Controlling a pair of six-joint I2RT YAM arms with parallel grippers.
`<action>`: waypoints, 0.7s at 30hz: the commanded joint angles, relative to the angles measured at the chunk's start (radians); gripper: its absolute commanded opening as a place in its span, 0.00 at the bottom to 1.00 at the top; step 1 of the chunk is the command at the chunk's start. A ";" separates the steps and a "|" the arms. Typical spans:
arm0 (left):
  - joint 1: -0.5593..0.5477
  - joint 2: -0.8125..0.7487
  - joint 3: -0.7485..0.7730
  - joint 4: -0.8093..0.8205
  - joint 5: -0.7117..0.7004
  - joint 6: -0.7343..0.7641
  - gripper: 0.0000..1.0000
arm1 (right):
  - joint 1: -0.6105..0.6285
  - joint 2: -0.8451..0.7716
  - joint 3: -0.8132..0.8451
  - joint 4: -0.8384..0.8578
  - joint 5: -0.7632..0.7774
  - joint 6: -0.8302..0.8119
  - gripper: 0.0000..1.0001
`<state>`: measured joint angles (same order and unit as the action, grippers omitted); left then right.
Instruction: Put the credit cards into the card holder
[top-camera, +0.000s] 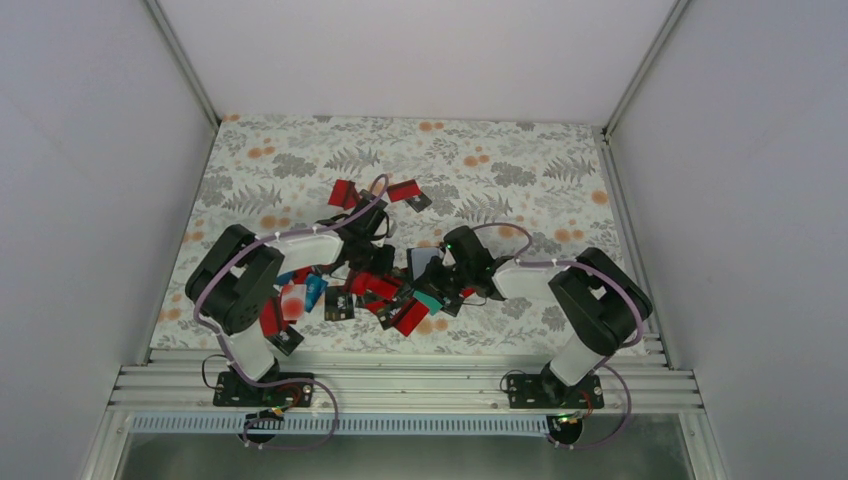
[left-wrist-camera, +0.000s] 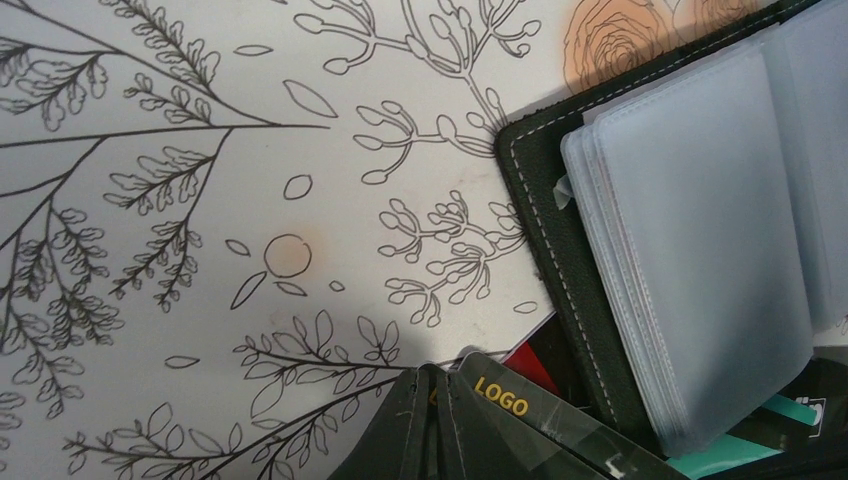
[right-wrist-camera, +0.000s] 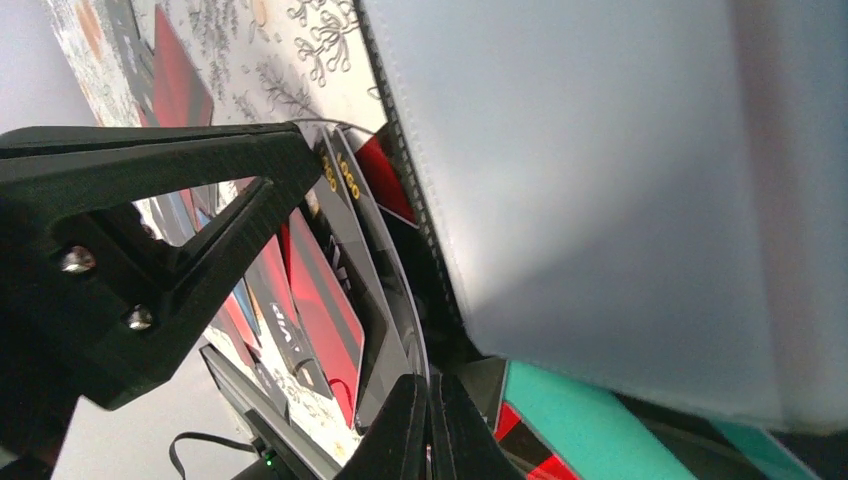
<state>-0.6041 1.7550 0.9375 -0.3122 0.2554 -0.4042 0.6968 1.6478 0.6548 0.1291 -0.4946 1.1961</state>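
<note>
two robot arms reach inward over a floral counter (top-camera: 300, 160) strewn with credit cards (top-camera: 385, 292), mostly red. the card holder (left-wrist-camera: 560, 260) lies open between the arms at the middle of the counter, its clear sleeves (left-wrist-camera: 700, 230) fanned upward. the left hand (left-wrist-camera: 437, 425) is closed and appears to pinch two black cards (left-wrist-camera: 520, 415) with gold logo print, held on edge. from that hand the holder lies just ahead and to the right, almost touching the cards. its stitched long edge runs diagonally away, so the cards probably need turning to line up with a sleeve mouth. the right hand (right-wrist-camera: 430, 430) is even nearer, hard against the sleeves, with its fingers pressed together; whether they grip a sleeve cannot be told
</note>
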 joint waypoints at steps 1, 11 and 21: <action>-0.006 -0.038 -0.017 -0.129 -0.048 -0.023 0.07 | -0.003 -0.071 0.002 -0.066 0.026 -0.040 0.04; -0.007 -0.197 0.049 -0.232 -0.139 -0.066 0.31 | -0.004 -0.262 -0.004 -0.246 0.074 -0.150 0.04; -0.006 -0.357 0.090 -0.281 -0.166 -0.170 0.45 | -0.040 -0.450 0.053 -0.392 0.151 -0.252 0.04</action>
<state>-0.6086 1.4658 0.9928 -0.5674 0.1043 -0.5049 0.6846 1.2716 0.6598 -0.2070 -0.3855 1.0016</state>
